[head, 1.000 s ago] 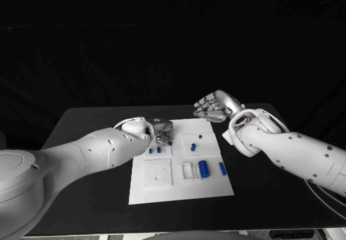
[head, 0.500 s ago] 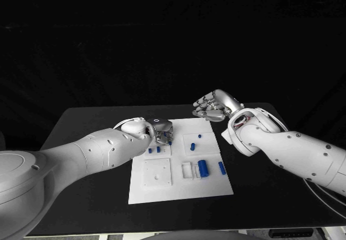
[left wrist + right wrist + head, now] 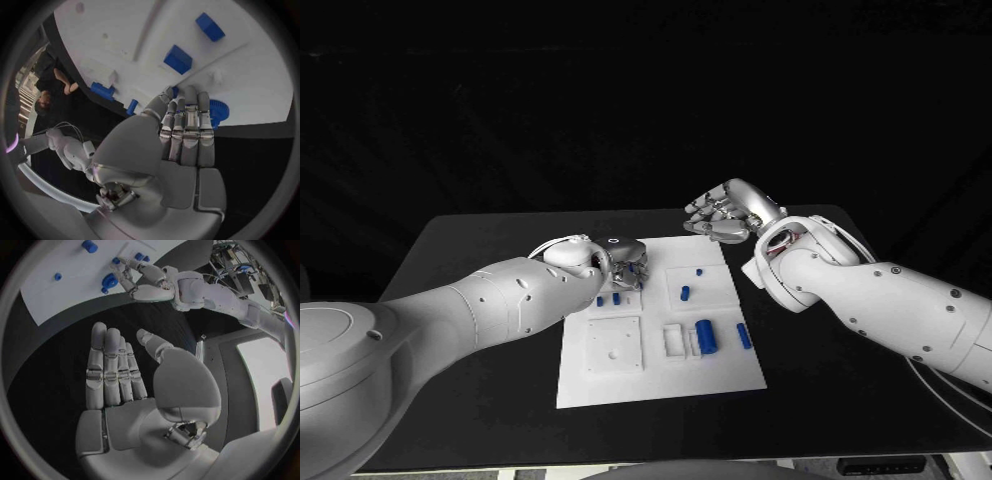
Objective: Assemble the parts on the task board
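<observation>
The white task board (image 3: pixel 661 385) lies in the middle of the table. On it are a blue block (image 3: pixel 707 337), a thin blue piece (image 3: pixel 744 337) and a blue peg (image 3: pixel 687 293). My left hand (image 3: pixel 620 264) is down at the board's far left corner. Its straight, close-set fingers (image 3: pixel 187 125) lie over a blue ridged round part (image 3: pixel 219 111), also visible in the right wrist view (image 3: pixel 110 280). They do not grip it. My right hand (image 3: pixel 728 213) hangs above the table beyond the board's far right corner, fingers (image 3: pixel 109 365) close together, palm bare.
Two small blue pegs (image 3: pixel 609 299) stand just below the left hand. A white square insert (image 3: pixel 615 350) and white slotted pieces (image 3: pixel 674 340) sit on the board. My right forearm (image 3: pixel 862 295) stretches along the board's right side. Black table (image 3: pixel 473 370) lies around the board.
</observation>
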Robot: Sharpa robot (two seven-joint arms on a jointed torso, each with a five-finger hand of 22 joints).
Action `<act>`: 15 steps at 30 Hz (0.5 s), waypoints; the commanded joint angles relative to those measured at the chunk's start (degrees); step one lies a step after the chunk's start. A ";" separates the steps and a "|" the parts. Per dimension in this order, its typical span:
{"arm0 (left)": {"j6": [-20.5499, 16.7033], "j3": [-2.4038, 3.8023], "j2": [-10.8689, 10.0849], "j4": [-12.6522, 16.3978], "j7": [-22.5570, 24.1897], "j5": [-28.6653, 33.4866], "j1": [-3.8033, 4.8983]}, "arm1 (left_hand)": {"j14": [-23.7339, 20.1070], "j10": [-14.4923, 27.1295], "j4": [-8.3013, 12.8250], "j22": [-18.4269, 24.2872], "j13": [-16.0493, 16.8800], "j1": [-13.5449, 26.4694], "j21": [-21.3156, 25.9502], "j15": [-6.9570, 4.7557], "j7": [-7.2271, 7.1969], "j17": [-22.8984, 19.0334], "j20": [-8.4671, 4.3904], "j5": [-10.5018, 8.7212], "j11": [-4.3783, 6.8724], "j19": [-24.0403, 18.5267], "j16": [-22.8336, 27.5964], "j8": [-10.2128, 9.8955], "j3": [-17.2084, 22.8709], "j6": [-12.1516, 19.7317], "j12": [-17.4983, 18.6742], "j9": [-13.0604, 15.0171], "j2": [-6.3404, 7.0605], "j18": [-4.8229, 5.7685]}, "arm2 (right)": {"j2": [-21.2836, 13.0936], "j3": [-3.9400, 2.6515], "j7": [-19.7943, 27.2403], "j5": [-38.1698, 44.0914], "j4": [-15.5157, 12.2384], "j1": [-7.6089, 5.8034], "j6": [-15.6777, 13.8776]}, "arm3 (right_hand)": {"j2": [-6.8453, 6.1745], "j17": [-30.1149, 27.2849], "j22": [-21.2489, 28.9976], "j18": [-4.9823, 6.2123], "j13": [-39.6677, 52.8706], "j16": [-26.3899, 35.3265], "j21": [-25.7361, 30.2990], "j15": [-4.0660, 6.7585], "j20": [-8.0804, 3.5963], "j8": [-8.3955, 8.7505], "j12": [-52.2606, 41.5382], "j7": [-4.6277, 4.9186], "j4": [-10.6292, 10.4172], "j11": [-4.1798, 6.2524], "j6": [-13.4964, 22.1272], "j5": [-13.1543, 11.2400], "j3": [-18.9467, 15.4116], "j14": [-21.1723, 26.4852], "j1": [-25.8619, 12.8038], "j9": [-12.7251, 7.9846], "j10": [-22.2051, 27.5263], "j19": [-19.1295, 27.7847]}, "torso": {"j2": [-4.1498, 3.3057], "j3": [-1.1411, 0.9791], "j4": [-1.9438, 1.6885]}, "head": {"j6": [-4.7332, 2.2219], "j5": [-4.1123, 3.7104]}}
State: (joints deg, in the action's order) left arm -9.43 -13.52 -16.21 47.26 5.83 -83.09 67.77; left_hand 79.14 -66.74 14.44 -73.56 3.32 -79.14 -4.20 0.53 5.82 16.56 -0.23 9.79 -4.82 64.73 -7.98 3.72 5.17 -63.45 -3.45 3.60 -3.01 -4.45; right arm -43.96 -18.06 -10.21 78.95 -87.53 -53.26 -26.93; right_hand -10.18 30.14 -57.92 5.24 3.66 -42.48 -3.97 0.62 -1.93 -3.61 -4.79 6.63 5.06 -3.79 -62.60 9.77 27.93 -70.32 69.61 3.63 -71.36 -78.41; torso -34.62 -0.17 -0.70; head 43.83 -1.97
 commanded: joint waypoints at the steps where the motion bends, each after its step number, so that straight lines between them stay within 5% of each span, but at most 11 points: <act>1: 0.73 -0.08 0.37 -0.23 -0.22 0.47 -0.69 | 0.38 0.04 -0.01 0.09 -0.08 0.07 0.12 0.08 0.22 0.21 -0.15 -0.19 0.04 0.73 -0.51 -0.20 -0.30 0.18 0.19 -0.06 -0.05 -0.09 | 0.01 -0.03 0.31 0.20 -0.18 -0.01 0.03 | -0.47 -0.05 -0.04 1.08 -0.09 -0.31 -0.21 -0.11 0.19 0.04 0.38 0.30 0.04 -0.11 0.06 0.17 0.46 0.46 0.01 -0.02 0.20 0.02 | -0.04 -0.02 0.01 | 0.07 -0.07; 15: 0.82 -0.08 0.69 -1.47 -1.67 -0.77 -1.16 | 0.32 -2.33 1.05 -2.79 -0.07 -1.32 -1.39 -0.27 0.70 1.30 -0.68 0.24 0.33 0.54 -2.04 -0.19 0.53 -1.69 0.18 -0.04 -0.68 -0.15 | -0.04 -0.03 0.27 0.21 -0.22 -0.04 0.17 | -0.46 -0.24 -0.07 1.07 -0.09 -0.38 -0.22 -0.13 0.21 0.04 0.39 0.28 0.01 -0.12 0.00 0.16 0.44 0.56 -0.02 -0.02 0.22 0.09 | 0.03 -0.04 -0.10 | 0.18 -0.26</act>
State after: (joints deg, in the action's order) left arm -9.46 -13.45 -15.39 46.20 5.52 -82.92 67.01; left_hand 79.35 -68.70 15.25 -74.95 3.32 -79.80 -5.42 0.32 6.44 17.82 -0.51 9.79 -4.50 65.43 -9.71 3.72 5.66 -64.69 -3.45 3.60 -3.81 -4.45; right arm -44.03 -18.06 -10.24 78.95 -87.65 -53.29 -26.92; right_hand -10.18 29.93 -57.92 5.23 3.66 -42.48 -3.97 0.42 -1.93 -3.61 -4.79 6.63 5.06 -3.79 -62.60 9.77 27.93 -70.11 69.61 3.63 -71.36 -78.41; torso -34.62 -0.20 -0.76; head 44.08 -2.25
